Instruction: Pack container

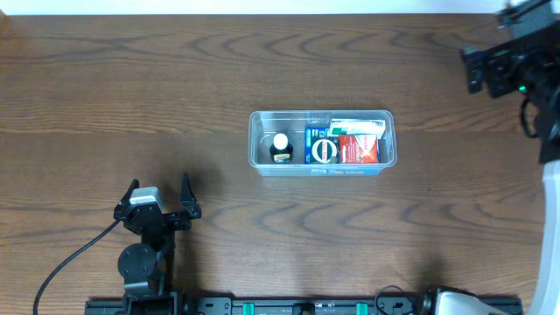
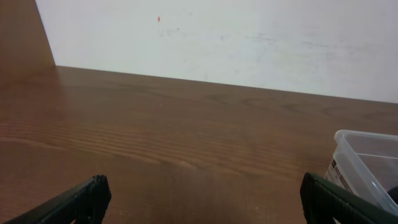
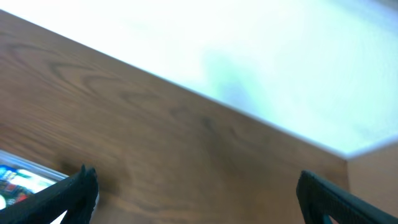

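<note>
The clear plastic container (image 1: 258, 142) sits at the table's middle. It holds a small dark bottle with a white cap (image 1: 280, 147), a blue packet (image 1: 322, 147), a red packet (image 1: 359, 149) and a green-and-white packet (image 1: 359, 127). My left gripper (image 1: 160, 194) is open and empty, above the table to the container's front left; the container's corner (image 2: 367, 158) shows at the right of the left wrist view, between whose fingers (image 2: 202, 199) lies bare wood. My right gripper (image 1: 477, 66) is open and empty, raised at the far right; its fingers (image 3: 196, 193) frame bare wood.
The brown wooden table (image 1: 131, 87) ends at a white wall along the far side (image 2: 217, 37). A black cable (image 1: 70, 262) runs from the left gripper. A rail (image 1: 306, 306) lies along the front edge.
</note>
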Robot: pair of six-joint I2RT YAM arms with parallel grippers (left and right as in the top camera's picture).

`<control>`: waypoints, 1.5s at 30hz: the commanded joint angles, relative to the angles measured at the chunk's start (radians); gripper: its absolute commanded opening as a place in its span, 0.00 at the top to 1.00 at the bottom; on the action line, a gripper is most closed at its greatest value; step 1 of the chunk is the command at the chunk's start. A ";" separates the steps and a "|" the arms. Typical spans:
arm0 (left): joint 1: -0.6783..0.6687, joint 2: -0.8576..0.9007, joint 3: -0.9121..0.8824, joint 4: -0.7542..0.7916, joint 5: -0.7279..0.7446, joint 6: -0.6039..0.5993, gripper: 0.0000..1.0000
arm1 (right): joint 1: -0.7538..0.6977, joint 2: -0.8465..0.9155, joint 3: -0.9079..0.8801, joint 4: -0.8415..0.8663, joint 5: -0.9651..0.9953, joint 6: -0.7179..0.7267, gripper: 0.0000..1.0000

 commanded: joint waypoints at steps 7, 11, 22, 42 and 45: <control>0.005 -0.005 -0.014 -0.042 -0.001 0.010 0.02 | 0.252 -0.115 0.003 -0.002 0.094 -0.106 0.01; 0.005 -0.005 -0.014 -0.043 -0.001 0.010 0.02 | 0.295 -0.152 0.003 -0.019 0.095 -0.106 0.01; 0.005 -0.005 -0.014 -0.042 -0.001 0.010 0.02 | 0.294 -0.369 -0.162 0.029 0.087 -0.103 0.01; 0.005 -0.005 -0.014 -0.042 -0.001 0.010 0.02 | 0.223 -0.912 -1.056 0.631 -0.068 -0.103 0.01; 0.005 -0.005 -0.014 -0.042 -0.001 0.010 0.02 | 0.204 -0.973 -1.199 0.798 -0.067 -0.103 0.01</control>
